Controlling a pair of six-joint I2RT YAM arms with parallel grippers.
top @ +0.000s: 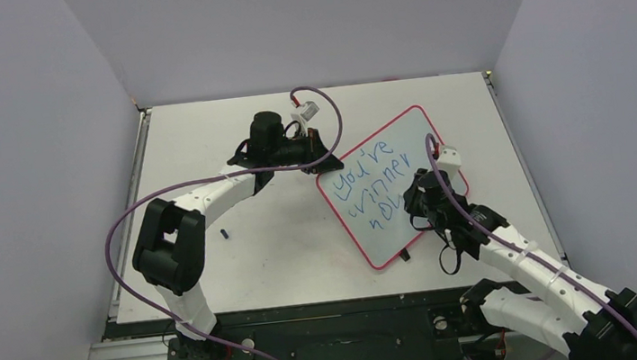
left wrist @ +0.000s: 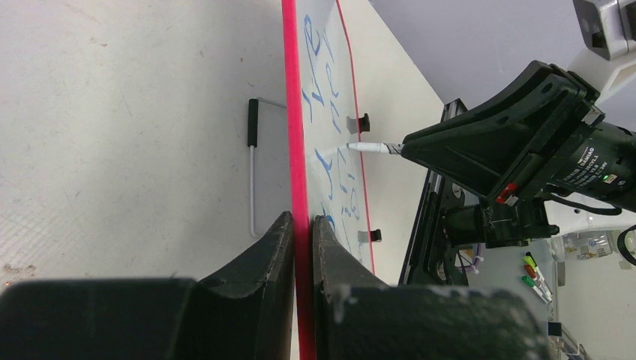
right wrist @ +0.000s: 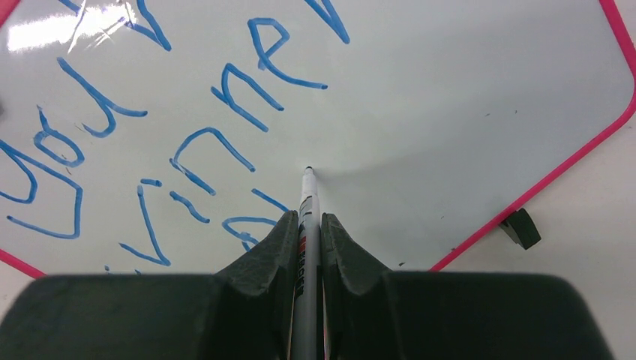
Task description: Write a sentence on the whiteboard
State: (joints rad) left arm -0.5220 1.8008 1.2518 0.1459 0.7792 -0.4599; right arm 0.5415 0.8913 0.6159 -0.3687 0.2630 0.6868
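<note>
The whiteboard (top: pixel 419 141) with its pink-red frame lies tilted on the table, right of centre. The sentence (top: pixel 371 181) runs across it in three slanted lines of blue lettering. My left gripper (top: pixel 324 163) is shut on the board's far-left frame edge; in the left wrist view its fingers (left wrist: pixel 282 240) pinch the pink frame (left wrist: pixel 292 112). My right gripper (right wrist: pixel 307 217) is shut on a white pen (right wrist: pixel 307 196). The pen's tip meets the board (right wrist: pixel 465 97) just right of the last blue letters (right wrist: pixel 247 225). My right gripper (top: pixel 415 201) hovers over the board's near half.
A small dark cap (top: pixel 227 234) lies on the table left of the board. A white rod with a black tip (left wrist: pixel 253 124) lies behind the board. Two black feet stick out at the board's edge. Grey walls close in both sides.
</note>
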